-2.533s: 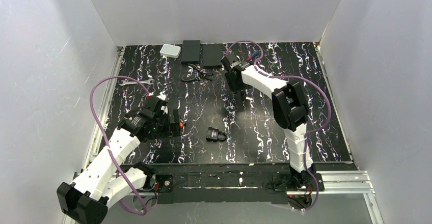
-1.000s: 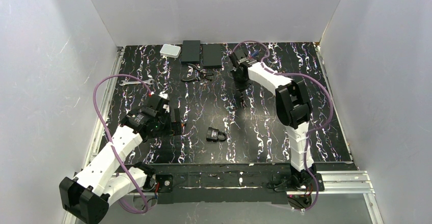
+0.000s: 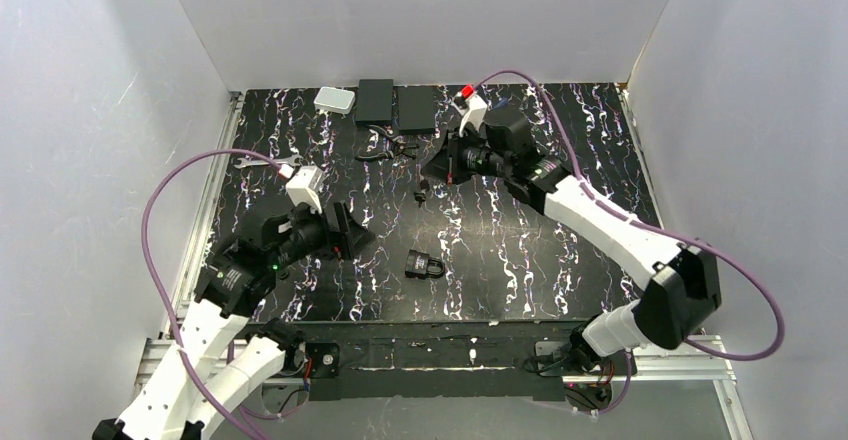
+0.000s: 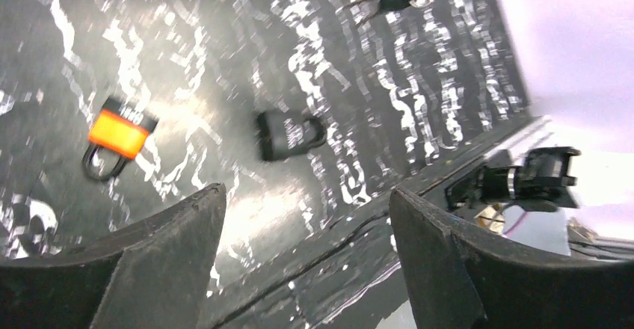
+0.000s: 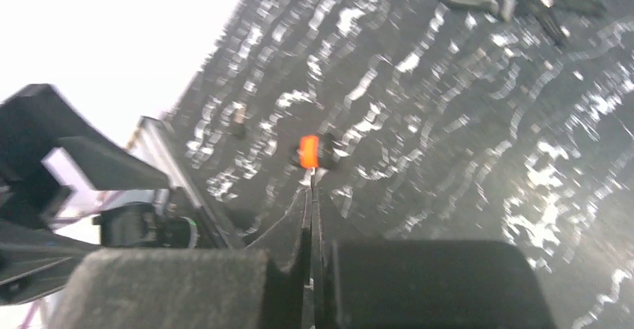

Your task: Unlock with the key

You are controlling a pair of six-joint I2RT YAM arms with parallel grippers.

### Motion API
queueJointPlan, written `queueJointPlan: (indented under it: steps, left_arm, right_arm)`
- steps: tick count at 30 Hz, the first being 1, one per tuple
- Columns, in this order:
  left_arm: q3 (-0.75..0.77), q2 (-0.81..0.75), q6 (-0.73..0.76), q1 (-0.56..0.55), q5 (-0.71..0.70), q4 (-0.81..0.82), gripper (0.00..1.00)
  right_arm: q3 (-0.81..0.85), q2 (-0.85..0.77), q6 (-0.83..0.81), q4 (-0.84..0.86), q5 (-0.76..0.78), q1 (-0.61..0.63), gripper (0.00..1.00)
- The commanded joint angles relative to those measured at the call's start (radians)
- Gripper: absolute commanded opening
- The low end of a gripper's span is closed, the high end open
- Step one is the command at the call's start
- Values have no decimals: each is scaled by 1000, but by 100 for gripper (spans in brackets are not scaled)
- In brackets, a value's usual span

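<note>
Left gripper (image 4: 306, 194) hangs wide open, jaws empty, above the table (image 4: 224, 67); an orange padlock (image 4: 119, 131) lies at middle left of its wrist view, the black padlock (image 4: 288, 134) at centre. Right gripper (image 5: 310, 191) is pinched shut. Apparent step: reaching for the key, which calls for moving to where the right gripper holds it up.

Left hand (image 4: 303, 202) hovers, jaws spread wide; right hand (image 5: 310, 213) is pinched closed.
</note>
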Motion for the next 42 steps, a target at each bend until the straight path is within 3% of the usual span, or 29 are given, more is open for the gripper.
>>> queueJointPlan:
  steps: [1,7,12,23,42]
  left_arm:
    - [84,6,40,-3,133,186,76]
    - [268,57,116,-3,216,223,74]
    - [371,103,126,-3,236,239,70]
    - [468,210,90,-3,287,283,62]
    - [468,245,29,-3,369,388,47]
  right_arm:
    - [-57,-101,152,315,-148,4,1]
    - [-73,-161,281,568,-225,13,1]
    - [-43,-166,350,659,-251,22,1]
    - [24,-159,388,690,-267,56,1]
    - [81,-143,414,696,-321,78,1]
